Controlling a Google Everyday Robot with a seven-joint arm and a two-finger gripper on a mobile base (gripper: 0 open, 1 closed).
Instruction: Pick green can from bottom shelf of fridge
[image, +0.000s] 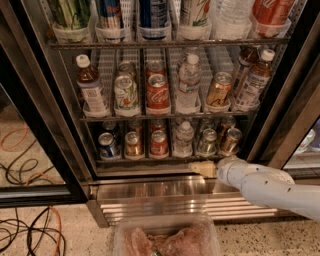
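Observation:
The fridge (47, 125) stands open before me, black-framed with wire shelves. The bottom shelf (165, 159) holds a row of short cans and a small water bottle (184, 138). The green can (206, 142), pale silvery-green with a shiny top, stands in the lane right of the bottle. A bronze-gold can (231, 141) is to its right. My gripper (204, 169) reaches in from the right on a white arm (265, 186). It sits at the shelf's front lip, just below the green can and apart from it.
Blue (107, 145), gold (134, 144) and red (159, 143) cans fill the left lanes. The middle shelf (165, 116) holds bottles and taller cans. A ribbed steel base (150, 197) lies below. Cables (25, 230) lie on the floor at left. A clear tub (165, 237) sits at the bottom.

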